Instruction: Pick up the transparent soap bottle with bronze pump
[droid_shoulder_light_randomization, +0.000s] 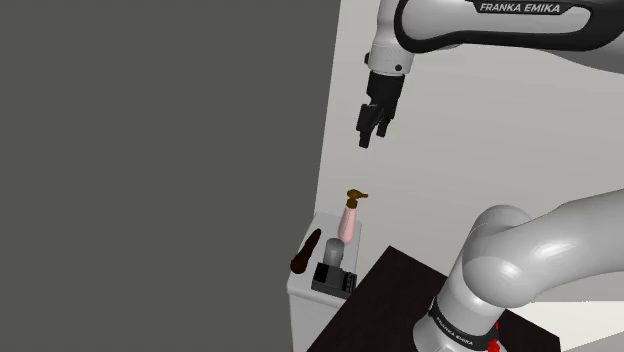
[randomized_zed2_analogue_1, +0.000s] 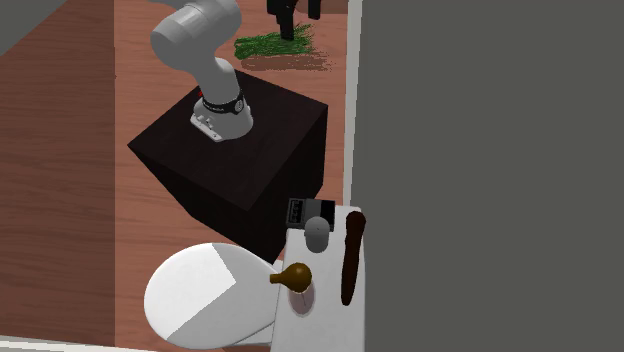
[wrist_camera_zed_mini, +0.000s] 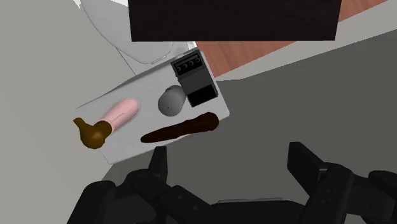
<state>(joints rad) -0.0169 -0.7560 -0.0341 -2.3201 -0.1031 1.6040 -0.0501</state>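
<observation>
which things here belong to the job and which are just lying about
For the job:
soap bottle with bronze pump
gripper, open, above the bottle

Lying about:
dark brown stick
grey knob
black box

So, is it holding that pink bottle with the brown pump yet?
No, the open fingers hang high above the bottle, touching nothing.

The soap bottle (wrist_camera_zed_mini: 124, 111) has a smooth, pale pink body, and its pump (wrist_camera_zed_mini: 91, 132) has a faintly shiny bronze finish. The floor (randomized_zed2_analogue_1: 60, 200) is reddish-brown wood planking. The stand (randomized_zed2_analogue_1: 240, 150) is matt near-black. The arm (droid_shoulder_light_randomization: 530, 250) is smooth, softly glossy white, and the gripper (droid_shoulder_light_randomization: 372, 138) is matt black.
</observation>
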